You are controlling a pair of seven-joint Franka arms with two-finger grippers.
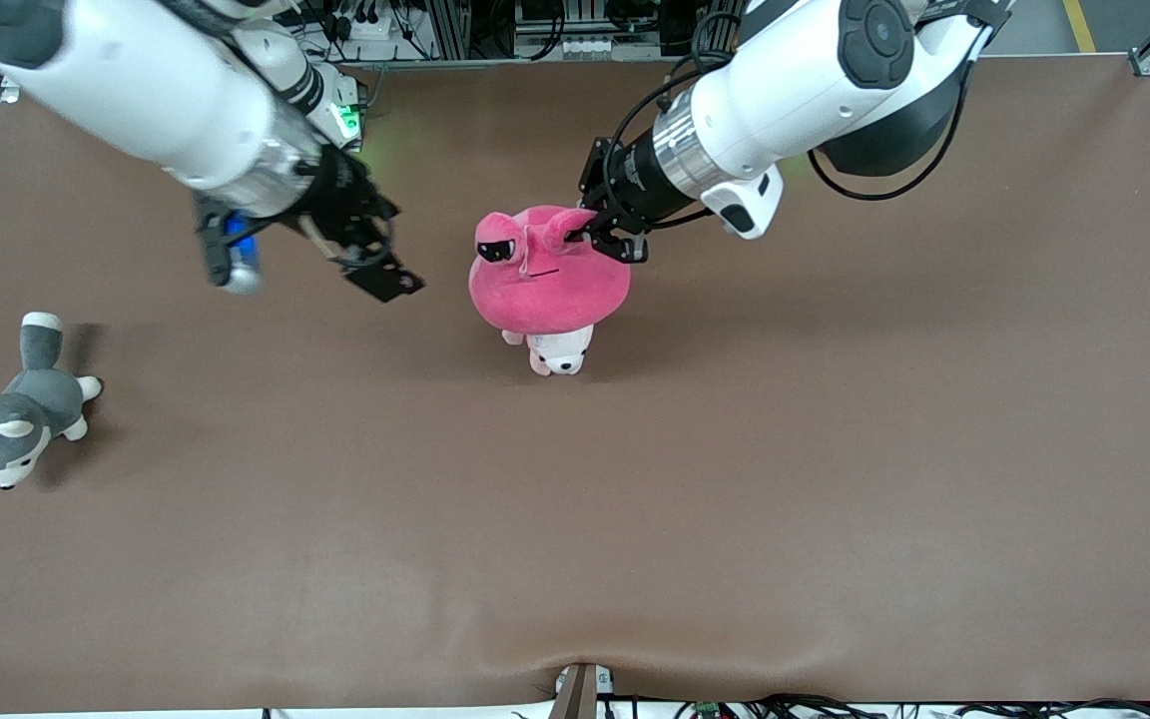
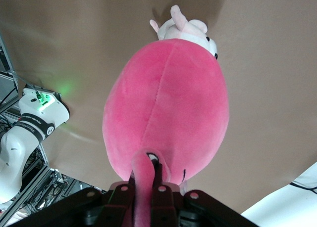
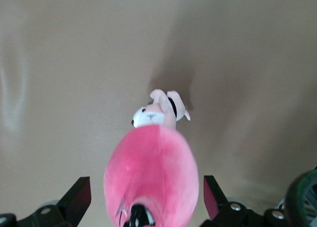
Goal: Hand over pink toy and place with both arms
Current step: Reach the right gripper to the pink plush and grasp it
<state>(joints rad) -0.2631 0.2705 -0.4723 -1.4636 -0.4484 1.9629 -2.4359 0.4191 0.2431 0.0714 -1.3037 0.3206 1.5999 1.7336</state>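
Observation:
The pink toy (image 1: 545, 285) hangs in the air, held by one ear in my left gripper (image 1: 607, 237). The left wrist view shows that gripper (image 2: 146, 187) shut on the ear, with the toy's round body (image 2: 168, 108) hanging below it. My right gripper (image 1: 380, 262) is open and empty, up in the air beside the toy toward the right arm's end, apart from it. In the right wrist view the toy (image 3: 153, 172) shows between the wide-open fingers (image 3: 77, 197) of my right gripper (image 3: 146, 200).
A small pale pink-and-white puppy plush (image 1: 557, 352) lies on the brown table right under the hanging toy; it also shows in the left wrist view (image 2: 190, 29) and the right wrist view (image 3: 158, 113). A grey-and-white husky plush (image 1: 16, 409) lies near the right arm's end.

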